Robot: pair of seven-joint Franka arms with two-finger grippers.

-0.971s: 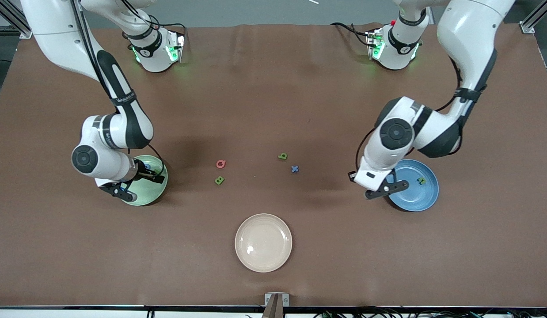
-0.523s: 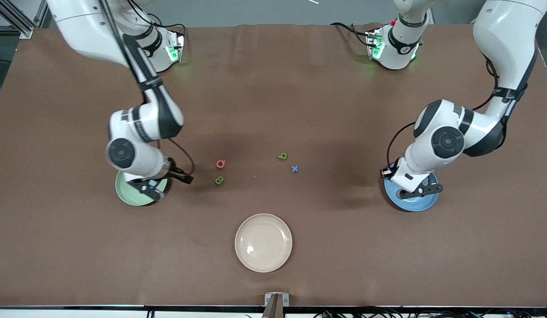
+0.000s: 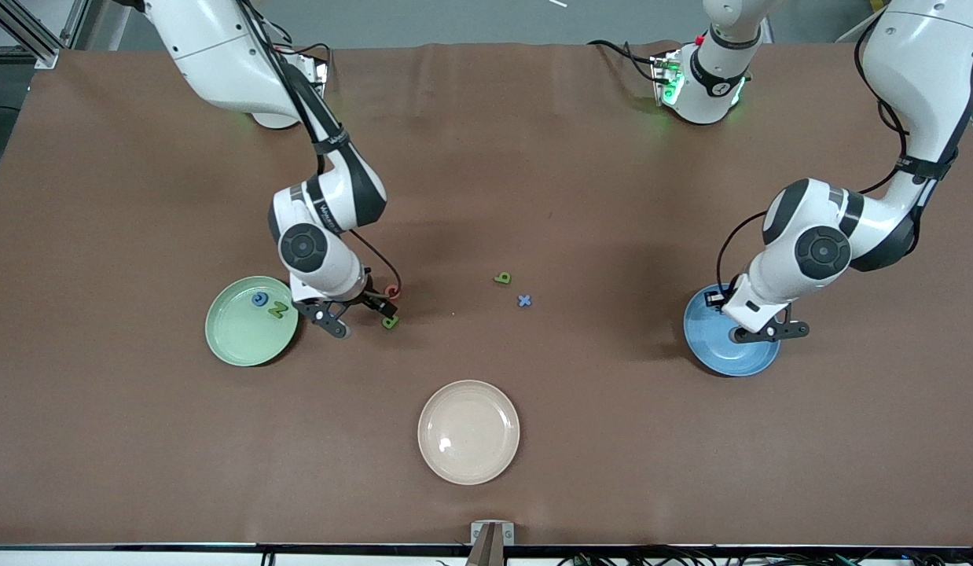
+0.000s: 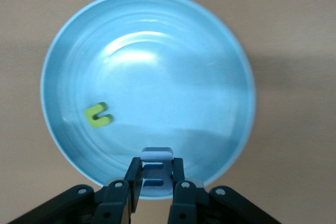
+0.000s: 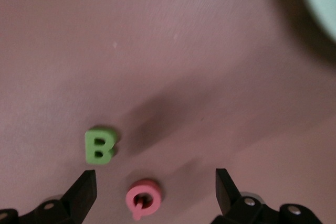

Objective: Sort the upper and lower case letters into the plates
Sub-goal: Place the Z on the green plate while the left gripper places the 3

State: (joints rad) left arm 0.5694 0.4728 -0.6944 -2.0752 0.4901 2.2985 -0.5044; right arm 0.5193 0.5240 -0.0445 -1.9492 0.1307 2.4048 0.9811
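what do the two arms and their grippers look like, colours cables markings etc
Both arms are glossy white with black bands at the joints and round dark grey caps on the joint housings. A thin black cable loops along each forearm to the wrist. The bases glow green. The right gripper and the left gripper are black, each with two slim jaws fixed by small silver screws. Lettering on the right forearm is too small to read.

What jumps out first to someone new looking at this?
The left gripper, shut on a pale blue letter, hangs over the blue plate, which already holds a yellow-green letter. The open right gripper hangs over the green B and pink Q, beside the green plate.
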